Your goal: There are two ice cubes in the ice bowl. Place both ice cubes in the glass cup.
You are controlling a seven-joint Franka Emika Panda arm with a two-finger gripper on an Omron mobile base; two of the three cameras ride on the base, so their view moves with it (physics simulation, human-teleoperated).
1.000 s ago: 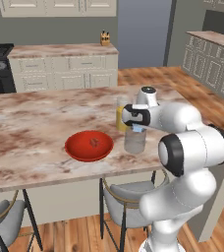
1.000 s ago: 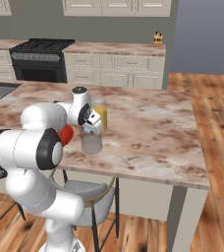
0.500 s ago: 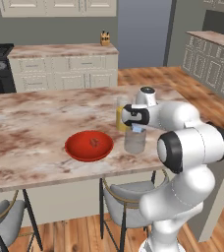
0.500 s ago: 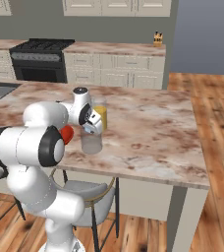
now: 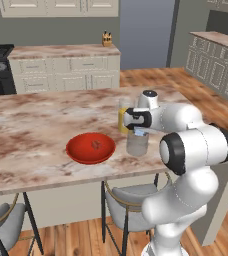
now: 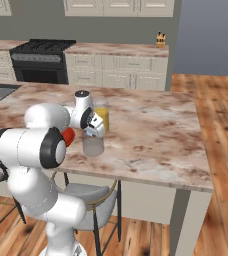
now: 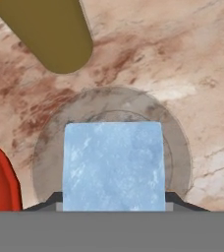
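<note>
Directly above the glass cup (image 7: 111,147) near the counter's (image 5: 31,135) front edge, my gripper (image 7: 114,204) pinched the pale blue ice cube (image 7: 114,165), centred for a clean drop; the reddish cube (image 5: 96,145) waited in the ice bowl (image 5: 81,152) alongside.

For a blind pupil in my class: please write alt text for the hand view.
A pale blue ice cube, held between the claw tips, hangs directly above the open mouth of a clear glass cup on a marbled brown counter. A red bowl's rim shows at the left edge, and a tall glass of orange liquid at upper left.
</note>
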